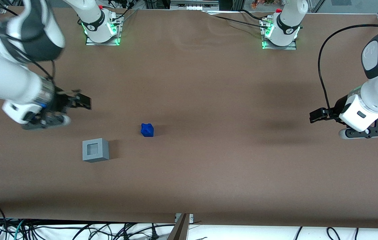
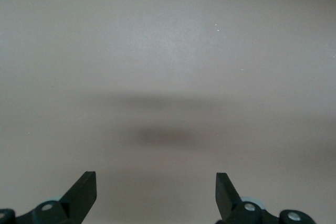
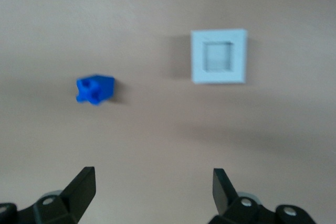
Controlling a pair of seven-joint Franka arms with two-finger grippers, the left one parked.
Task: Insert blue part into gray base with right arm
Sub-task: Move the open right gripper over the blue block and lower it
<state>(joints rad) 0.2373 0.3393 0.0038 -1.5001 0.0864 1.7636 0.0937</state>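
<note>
The blue part (image 1: 147,130) (image 3: 95,88) lies alone on the brown table, bumpy side up. The gray base (image 1: 95,150) (image 3: 219,56) stands a short way from it, nearer the front camera and toward the working arm's end, its square recess facing up. The right arm (image 1: 12,66) hangs above the table at that end. Its gripper (image 1: 81,101) (image 3: 154,182) is open and holds nothing. It hovers farther from the front camera than the gray base, well apart from both pieces.
The brown table (image 1: 209,173) runs the full width of the view, with its front edge nearest the camera and cables (image 1: 75,230) beneath it. Two arm bases (image 1: 100,28) stand along the back edge.
</note>
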